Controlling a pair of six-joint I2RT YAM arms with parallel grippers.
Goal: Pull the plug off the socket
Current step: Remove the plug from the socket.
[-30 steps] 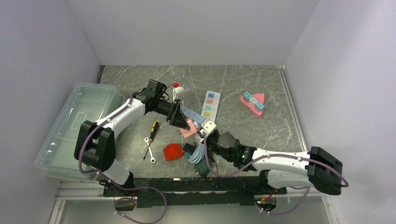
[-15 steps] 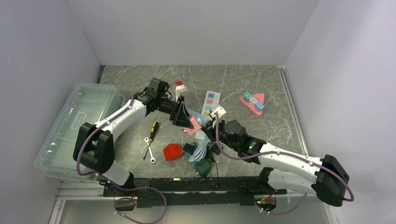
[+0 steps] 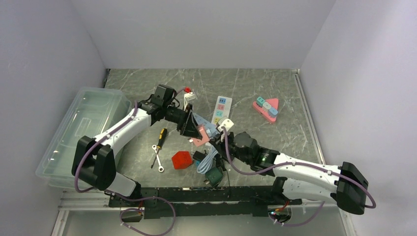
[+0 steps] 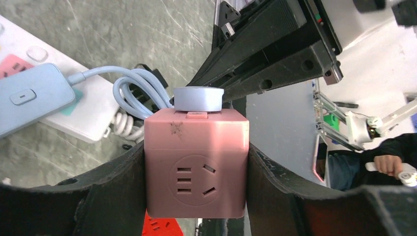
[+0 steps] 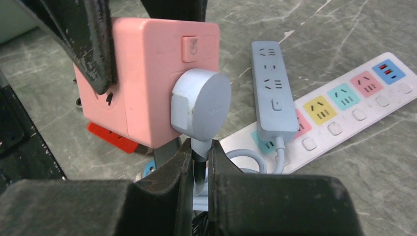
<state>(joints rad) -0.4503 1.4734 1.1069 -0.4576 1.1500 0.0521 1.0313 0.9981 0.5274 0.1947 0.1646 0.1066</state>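
Observation:
In the left wrist view a pink cube socket [image 4: 196, 162] sits squeezed between the fingers of my left gripper [image 4: 196, 189], held above the table. A round grey-blue plug [image 4: 198, 98] is seated in the cube's far face, and its pale cable loops down to the table. In the right wrist view the plug [image 5: 201, 105] is still flush against the socket [image 5: 142, 73]. My right gripper [image 5: 199, 152] is shut on the plug's neck, just below the round head. From above, the left gripper [image 3: 192, 129] and the right gripper [image 3: 218, 141] meet at the socket [image 3: 200, 135].
A white power strip [image 3: 222, 110] with coloured outlets lies behind, and a grey-blue strip [image 5: 272, 98] rests across it. A red cube [image 3: 181, 160], a screwdriver and wrench [image 3: 159, 145], a pink triangular strip [image 3: 267, 109] and a clear bin [image 3: 78, 132] are nearby.
My right wrist has turned a little with the plug's neck in its grip. The left gripper has shifted slightly with the pink socket. Both grips are unchanged.

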